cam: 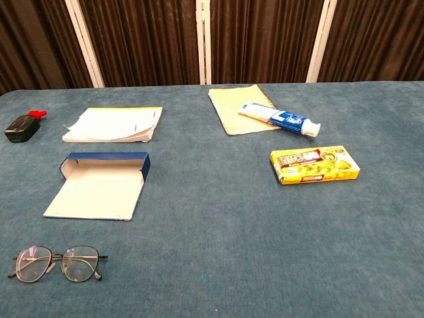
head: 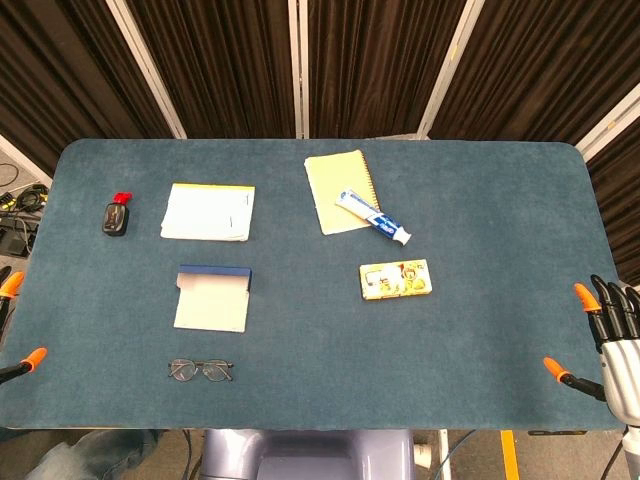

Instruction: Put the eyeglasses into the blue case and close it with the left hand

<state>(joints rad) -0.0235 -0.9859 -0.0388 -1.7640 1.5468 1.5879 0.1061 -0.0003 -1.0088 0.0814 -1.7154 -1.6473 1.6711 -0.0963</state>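
eyeglasses (cam: 58,263): light, thin-wired, fragile | we judge the bridge the safest hold | blue case (cam: 99,185) lies open | left hand (head: 12,330) fingers spread, empty | right hand (head: 605,335) likewise

eyeglasses (cam: 58,263): thin dark wire frame, round clear lenses, temples folded, flat on the table near its front edge
blue case (cam: 99,183): open, pale lining up, flap spread toward the eyeglasses, lying just beyond them, apart

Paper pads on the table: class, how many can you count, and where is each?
2: a loose-leaf pad behind the open blue case, and a yellow spiral notebook under the toothpaste tube. None appear hidden.
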